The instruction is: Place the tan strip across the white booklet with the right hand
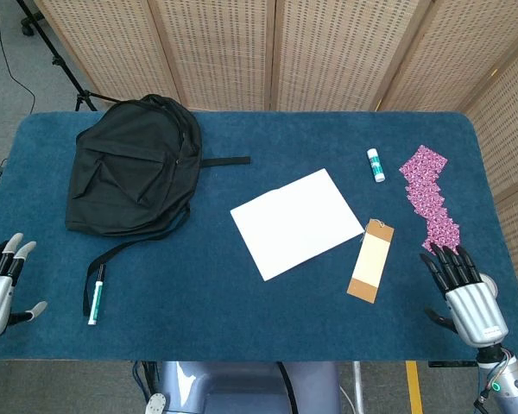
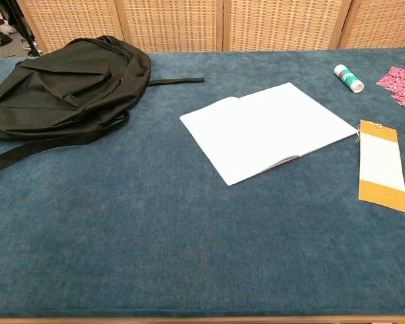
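The strip [image 1: 370, 260], lower right, looks thin, light and flat; the empty, spread right hand [image 1: 463, 293] should pinch an edge.

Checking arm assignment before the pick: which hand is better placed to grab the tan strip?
Right. The right hand hangs open above the table just beside the tan strip, which lies next to the white booklet. The left hand hangs at the left edge, past the marker.
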